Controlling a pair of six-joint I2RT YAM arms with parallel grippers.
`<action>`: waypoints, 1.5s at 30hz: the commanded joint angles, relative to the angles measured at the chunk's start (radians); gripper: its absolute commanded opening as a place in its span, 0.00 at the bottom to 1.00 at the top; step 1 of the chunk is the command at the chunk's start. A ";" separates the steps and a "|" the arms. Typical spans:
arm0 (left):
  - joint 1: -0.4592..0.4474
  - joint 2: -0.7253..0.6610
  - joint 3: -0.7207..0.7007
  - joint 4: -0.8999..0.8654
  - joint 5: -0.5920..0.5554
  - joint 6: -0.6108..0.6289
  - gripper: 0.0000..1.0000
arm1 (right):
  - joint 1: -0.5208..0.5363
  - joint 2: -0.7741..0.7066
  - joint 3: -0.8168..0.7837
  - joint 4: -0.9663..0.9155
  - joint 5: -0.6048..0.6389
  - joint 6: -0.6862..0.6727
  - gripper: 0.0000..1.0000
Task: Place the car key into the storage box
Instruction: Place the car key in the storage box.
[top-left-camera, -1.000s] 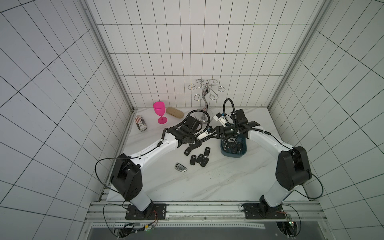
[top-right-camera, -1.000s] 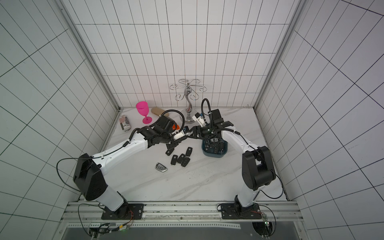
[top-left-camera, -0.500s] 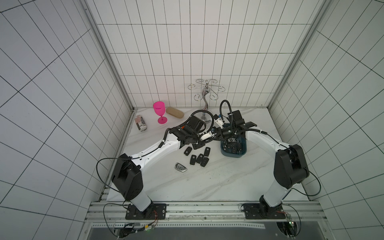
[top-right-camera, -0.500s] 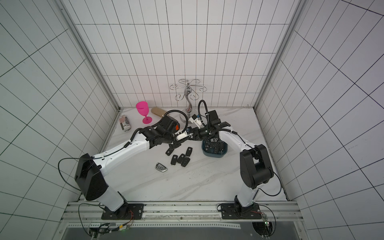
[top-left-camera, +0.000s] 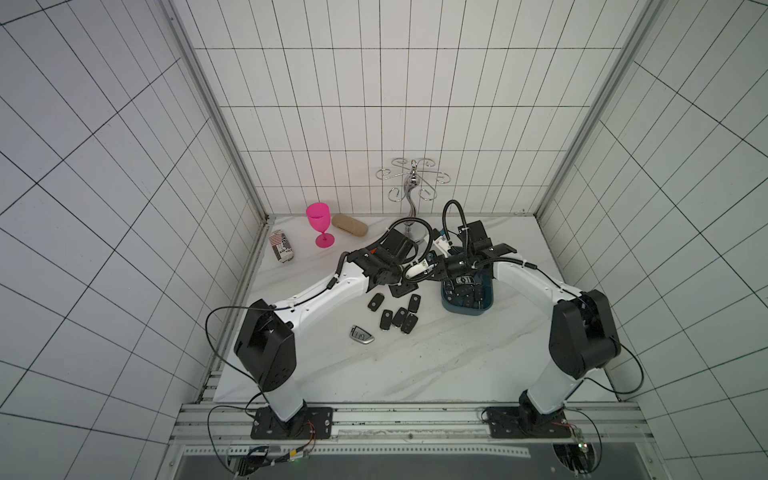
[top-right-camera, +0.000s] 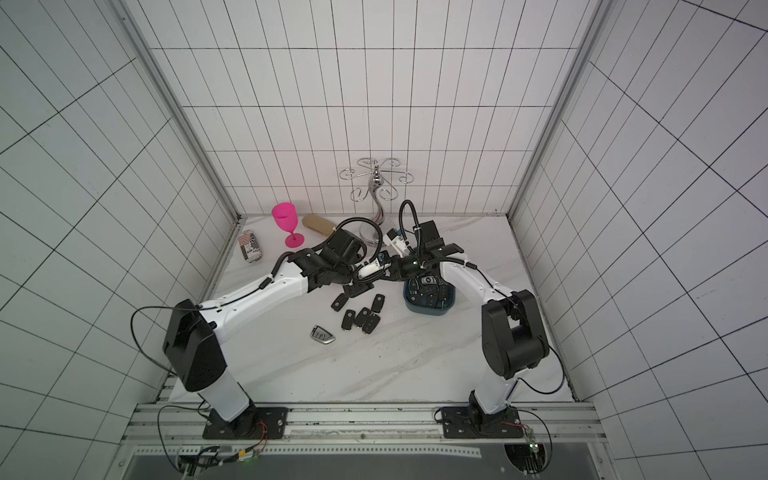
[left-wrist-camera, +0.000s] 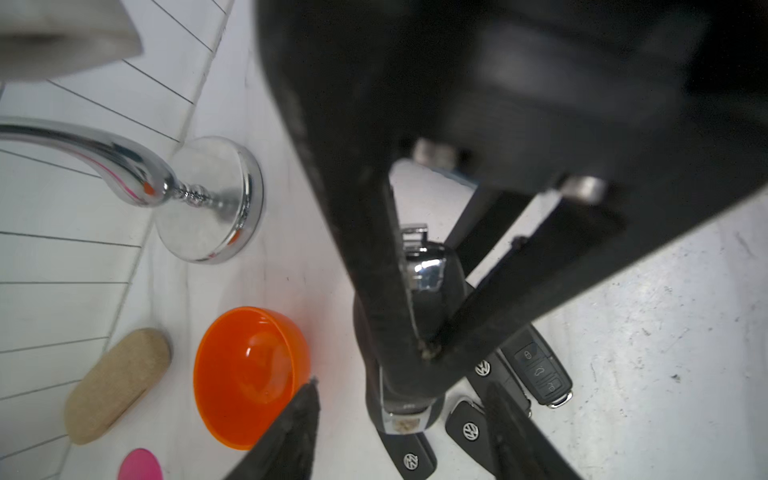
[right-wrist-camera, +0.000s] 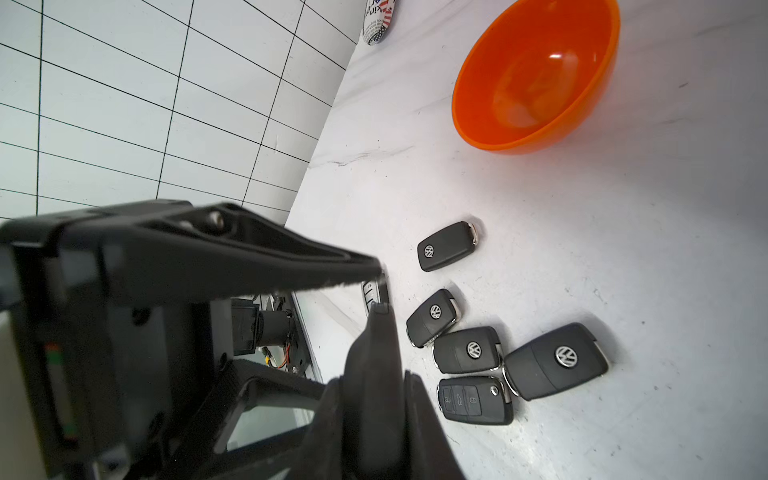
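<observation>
A black car key (left-wrist-camera: 436, 299) with a chrome end hangs above the table between my two grippers. My right gripper (left-wrist-camera: 428, 353) is shut on it, and the right wrist view shows the key (right-wrist-camera: 372, 374) pinched between its fingers. My left gripper (left-wrist-camera: 399, 432) is open, its fingers (left-wrist-camera: 291, 436) standing apart on either side of the key without touching it. In both top views the two grippers meet just left of the dark teal storage box (top-left-camera: 465, 311) (top-right-camera: 430, 311), which holds several keys. The held key is hidden there.
Several black keys (top-left-camera: 399, 318) and a silver-edged key (top-left-camera: 361, 334) lie on the marble below the grippers. An orange bowl (left-wrist-camera: 249, 374) (right-wrist-camera: 536, 79) sits close behind them. At the back stand a chrome rack (top-left-camera: 411, 187), a pink goblet (top-left-camera: 319, 224), a cork case (top-left-camera: 350, 225) and a can (top-left-camera: 281, 247).
My right gripper shut on the key the left gripper held. The left gripper then opened and let go of the key.
</observation>
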 joint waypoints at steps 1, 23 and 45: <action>-0.007 -0.051 -0.024 0.039 -0.001 0.001 0.98 | -0.037 -0.035 -0.007 -0.039 0.051 -0.063 0.03; 0.587 -0.073 -0.017 -0.204 0.117 -0.251 0.98 | -0.233 -0.099 -0.071 -0.133 0.675 -0.375 0.02; 0.520 -0.152 -0.341 -0.089 0.055 -0.078 0.91 | -0.219 0.099 -0.006 -0.160 0.641 -0.408 0.15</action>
